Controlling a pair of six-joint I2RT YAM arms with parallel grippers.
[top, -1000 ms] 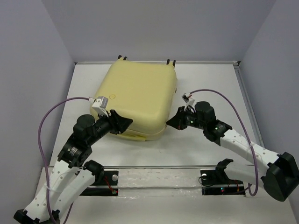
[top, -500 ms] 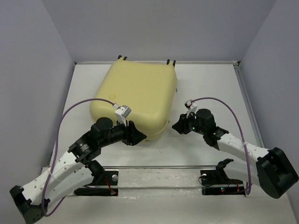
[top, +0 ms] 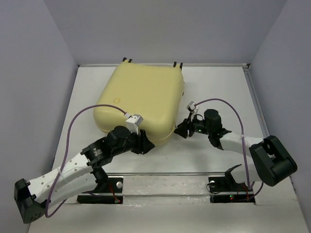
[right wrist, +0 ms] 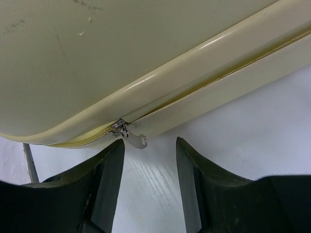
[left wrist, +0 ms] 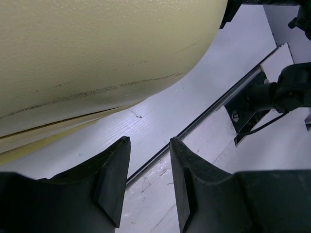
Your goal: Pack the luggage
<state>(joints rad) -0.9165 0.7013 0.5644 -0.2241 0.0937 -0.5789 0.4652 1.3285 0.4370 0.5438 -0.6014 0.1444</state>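
The pale-yellow suitcase (top: 142, 99) lies flat and closed at the middle back of the table, wheels at its far edge. My left gripper (top: 148, 145) is open and empty at the suitcase's near edge; in the left wrist view the shell (left wrist: 97, 53) fills the top, above the fingers. My right gripper (top: 179, 130) is open at the suitcase's near right corner. In the right wrist view the shell (right wrist: 146, 48) and its seam show, with the metal zipper pull (right wrist: 132, 137) hanging just beyond my open fingers (right wrist: 109, 174), untouched.
A grey rail (top: 170, 174) with two black clamps runs across the table in front of the arm bases. Grey walls enclose the table on the left, back and right. The purple cables loop over both arms.
My left gripper has moved right and toward the front along the suitcase's near edge. My right gripper has lowered and opened by the suitcase's corner.
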